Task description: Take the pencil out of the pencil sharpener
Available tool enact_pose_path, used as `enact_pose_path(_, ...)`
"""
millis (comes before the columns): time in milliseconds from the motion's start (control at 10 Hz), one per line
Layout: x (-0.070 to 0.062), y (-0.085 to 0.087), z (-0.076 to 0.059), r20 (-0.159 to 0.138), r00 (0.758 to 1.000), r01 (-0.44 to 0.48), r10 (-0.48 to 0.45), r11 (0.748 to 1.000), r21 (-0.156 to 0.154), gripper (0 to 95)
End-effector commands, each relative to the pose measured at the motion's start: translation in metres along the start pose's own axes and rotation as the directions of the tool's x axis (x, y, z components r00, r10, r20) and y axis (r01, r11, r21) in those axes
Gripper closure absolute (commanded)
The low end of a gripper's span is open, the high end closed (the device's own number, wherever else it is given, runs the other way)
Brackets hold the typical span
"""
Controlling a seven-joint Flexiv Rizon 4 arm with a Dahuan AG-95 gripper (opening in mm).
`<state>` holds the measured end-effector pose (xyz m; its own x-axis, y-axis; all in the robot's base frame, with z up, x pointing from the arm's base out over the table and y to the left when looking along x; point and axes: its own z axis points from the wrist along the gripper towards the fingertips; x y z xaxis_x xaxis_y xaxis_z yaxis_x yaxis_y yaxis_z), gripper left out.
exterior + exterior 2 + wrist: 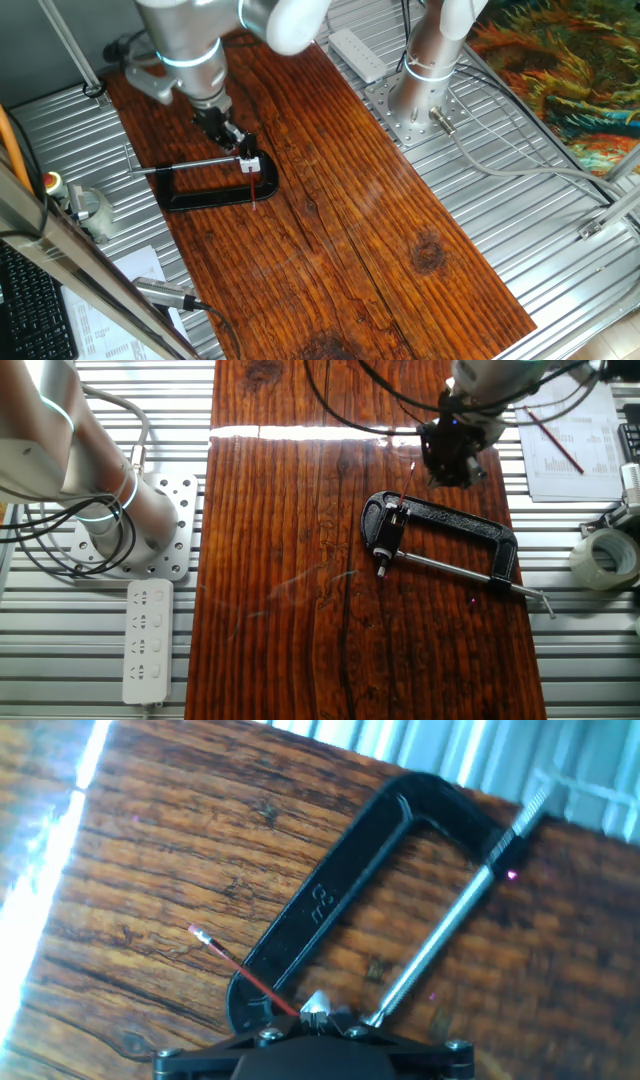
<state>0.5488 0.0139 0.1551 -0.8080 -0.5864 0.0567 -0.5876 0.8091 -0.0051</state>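
The pencil (245,975) is a thin red stick with a pale tip. It lies low over the wooden board, with one end in the tiny whitish pencil sharpener (317,1009), which sits at the jaw of the black C-clamp (335,895). It also shows in one fixed view (254,192) and the other fixed view (406,484), as does the sharpener (250,163). My gripper (235,138) hangs just above and behind the sharpener, off the pencil. It also shows in the other fixed view (452,460). Only its black body shows in the hand view, so its fingers are hidden.
The clamp's silver screw rod (440,930) runs beside its frame. The wooden board (350,250) lies on a ribbed metal table. A power strip (148,640), a tape roll (607,557) and papers (570,445) lie off the board. A second arm's base (420,95) stands at the board's edge.
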Motion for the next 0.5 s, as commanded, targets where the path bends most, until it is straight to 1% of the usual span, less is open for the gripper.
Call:
enact_pose_path(100,-0.0114,0.0065,0.0077,-0.003,0.993,0.117,-0.117,0.993,-0.014,95.0)
enact_pose_path(200,-0.0139,0.0105,0.0092,-0.011,0.993,0.118,-0.118,0.993,-0.011,95.0)
enact_pose_path(400,-0.0159,0.0139,0.0105,-0.008,0.995,0.098,-0.099,0.995,-0.013,95.0)
enact_pose_path(500,-0.0169,0.0147,0.0113,-0.002,0.990,0.142,-0.142,0.990,-0.019,95.0)
